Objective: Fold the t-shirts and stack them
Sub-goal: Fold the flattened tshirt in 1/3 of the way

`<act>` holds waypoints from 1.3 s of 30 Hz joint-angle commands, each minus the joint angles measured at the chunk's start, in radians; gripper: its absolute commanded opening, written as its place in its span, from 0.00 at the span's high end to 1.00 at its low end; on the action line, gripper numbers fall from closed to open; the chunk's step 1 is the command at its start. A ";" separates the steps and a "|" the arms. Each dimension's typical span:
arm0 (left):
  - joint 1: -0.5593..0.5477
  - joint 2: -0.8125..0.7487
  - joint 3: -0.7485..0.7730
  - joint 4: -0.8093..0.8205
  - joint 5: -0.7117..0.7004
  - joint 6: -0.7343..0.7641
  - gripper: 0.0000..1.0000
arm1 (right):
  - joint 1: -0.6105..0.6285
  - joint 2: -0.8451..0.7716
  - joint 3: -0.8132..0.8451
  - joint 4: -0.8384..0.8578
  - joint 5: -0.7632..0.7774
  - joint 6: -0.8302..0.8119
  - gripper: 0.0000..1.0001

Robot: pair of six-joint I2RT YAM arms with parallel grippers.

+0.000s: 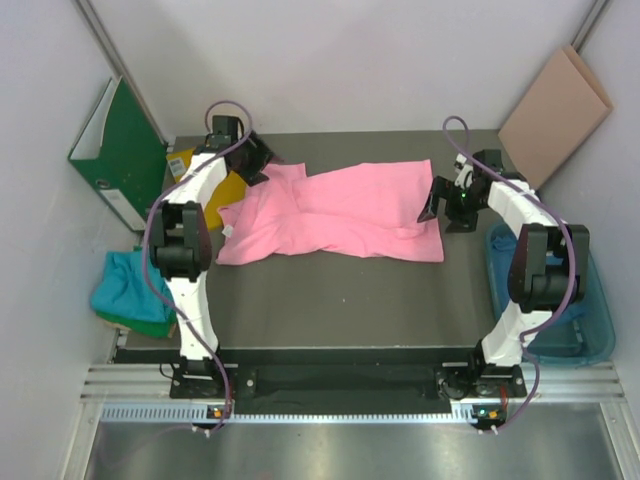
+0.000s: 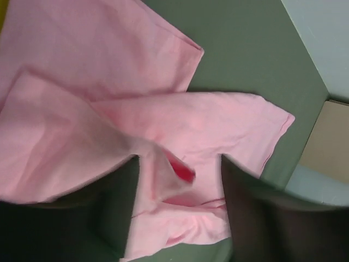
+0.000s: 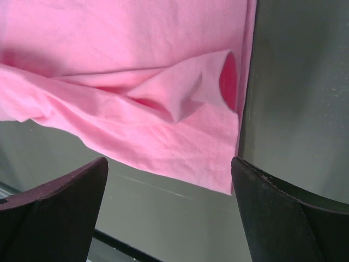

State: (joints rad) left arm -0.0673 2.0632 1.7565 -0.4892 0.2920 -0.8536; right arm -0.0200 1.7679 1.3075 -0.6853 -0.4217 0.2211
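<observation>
Pink t-shirt [image 1: 340,210] bunched btwn part-open left jaws, ungripped; right jaws wide open off hem.

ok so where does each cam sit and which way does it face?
Top external: above and behind left arm and right arm, looking down at the dark table and bright pink cloth t-shirt; both show.
Left wrist: on the left arm, looking down over the shirt's folds; left pincer fingers show, apart.
Right wrist: on the right arm, facing the shirt's hemmed corner; right pincer fingers show, wide apart.
Shared: all three see the pink shirt.
</observation>
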 commanded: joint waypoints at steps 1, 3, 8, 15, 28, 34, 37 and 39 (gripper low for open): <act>0.001 0.159 0.168 -0.003 0.047 -0.036 0.12 | 0.008 -0.051 -0.001 0.029 0.003 0.003 0.06; 0.001 0.134 0.161 -0.020 0.021 0.000 0.01 | 0.008 -0.067 -0.001 0.017 0.009 -0.005 0.06; 0.014 -0.098 -0.004 -0.067 -0.071 0.091 0.01 | 0.008 -0.117 -0.027 -0.022 0.092 -0.026 0.06; 0.018 -0.386 -0.308 -0.230 -0.229 0.175 0.01 | 0.006 -0.156 -0.066 -0.092 0.214 -0.026 0.11; 0.021 -0.382 -0.525 -0.356 -0.315 0.159 0.03 | 0.012 -0.041 -0.128 -0.097 0.253 -0.025 0.19; 0.021 -0.338 -0.548 -0.358 -0.324 0.176 0.21 | 0.071 -0.002 -0.140 -0.074 0.230 -0.009 0.26; 0.021 -0.322 -0.560 -0.351 -0.335 0.180 0.46 | 0.092 0.024 -0.143 -0.072 0.218 -0.003 0.39; 0.021 -0.318 -0.569 -0.335 -0.338 0.183 0.84 | 0.107 0.036 -0.149 -0.062 0.212 0.001 0.52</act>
State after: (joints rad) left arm -0.0502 1.7329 1.2125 -0.8371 -0.0193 -0.6838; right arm 0.0597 1.7821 1.1648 -0.7723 -0.1883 0.2131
